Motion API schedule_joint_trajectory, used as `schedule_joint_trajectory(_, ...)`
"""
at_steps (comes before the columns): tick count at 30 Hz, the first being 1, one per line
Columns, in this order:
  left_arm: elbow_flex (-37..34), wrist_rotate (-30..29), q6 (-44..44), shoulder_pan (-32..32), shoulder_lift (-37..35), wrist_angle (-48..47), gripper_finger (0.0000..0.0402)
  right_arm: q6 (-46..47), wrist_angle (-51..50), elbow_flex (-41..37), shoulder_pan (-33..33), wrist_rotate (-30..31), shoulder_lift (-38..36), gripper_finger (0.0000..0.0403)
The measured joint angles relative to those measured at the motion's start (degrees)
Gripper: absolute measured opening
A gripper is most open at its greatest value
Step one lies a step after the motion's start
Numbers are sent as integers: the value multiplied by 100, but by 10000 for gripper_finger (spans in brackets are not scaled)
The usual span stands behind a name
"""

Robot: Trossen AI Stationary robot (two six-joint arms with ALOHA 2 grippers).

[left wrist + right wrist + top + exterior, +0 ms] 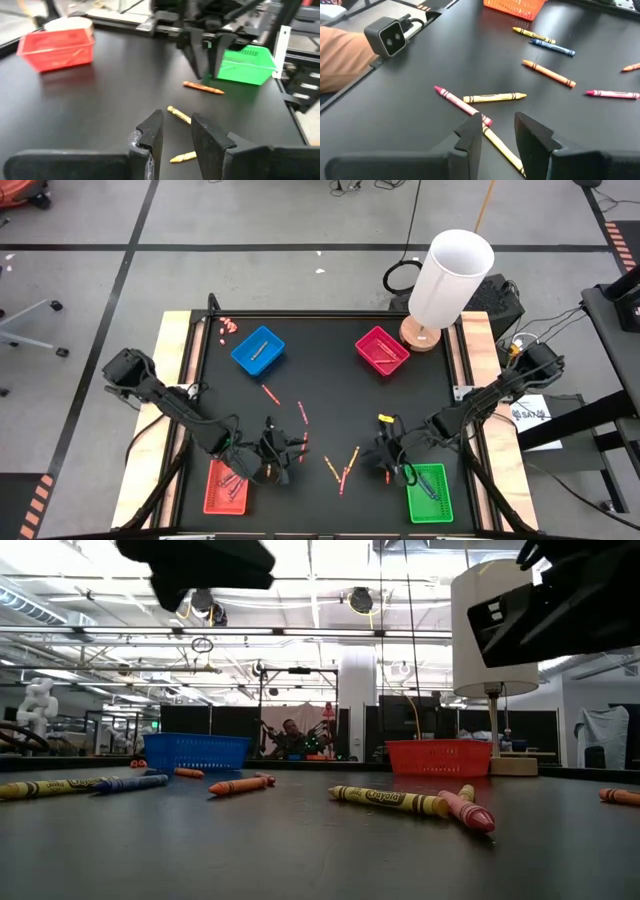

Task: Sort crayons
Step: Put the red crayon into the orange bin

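Crayons lie loose on the black table (330, 380): a yellow, pink and orange bunch (342, 465) near the front middle, and red and pink ones (300, 414) farther back. My left gripper (283, 452) stands open left of the bunch, above the table and pointing toward it. In the left wrist view it (176, 132) faces a yellow crayon (178, 114) and an orange one (202, 87). My right gripper (385, 455) stands open on the bunch's right. In the right wrist view it (497, 127) hangs over a yellow crayon (502, 147), beside a pink one (462, 106).
Four trays stand around: blue (258, 350) at the back left, magenta (382, 350) at the back right, red (225, 485) at the front left, green (430, 492) at the front right. A white lamp (450, 280) stands at the far right corner. Tiny pink bits (228, 327) lie at the far left.
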Motion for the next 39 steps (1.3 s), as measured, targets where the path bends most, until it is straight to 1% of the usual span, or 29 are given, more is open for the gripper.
schedule_joint_trajectory(3,19,300,80,64,207,317,100,13,61,2,0,-1,-2,100)
schedule_joint_trajectory(6,308,393,77,73,465,127,100,169,56,2,45,-5,-2,100)
schedule_joint_trajectory(10,838,395,78,86,782,-748,100,284,19,2,116,-16,0,100)
schedule_joint_trajectory(15,1305,187,78,170,1054,-1780,100,-17,109,4,123,0,0,100)
schedule_joint_trajectory(17,1338,147,-5,207,1129,-1990,100,-141,116,4,90,-3,0,100)
schedule_joint_trajectory(19,1340,112,-293,252,1164,-2194,100,-293,136,4,51,0,0,100)
schedule_joint_trajectory(24,1344,80,-1090,448,1163,-3161,100,-845,318,4,-67,4,0,100)
schedule_joint_trajectory(27,1342,80,-1124,528,1163,-3584,100,-1089,453,4,-163,10,0,100)
schedule_joint_trajectory(30,1322,84,-914,551,1167,-3646,100,-1257,506,7,-262,7,0,100)
schedule_joint_trajectory(39,1318,115,535,550,1167,-3637,100,-1310,623,7,-595,7,0,100)
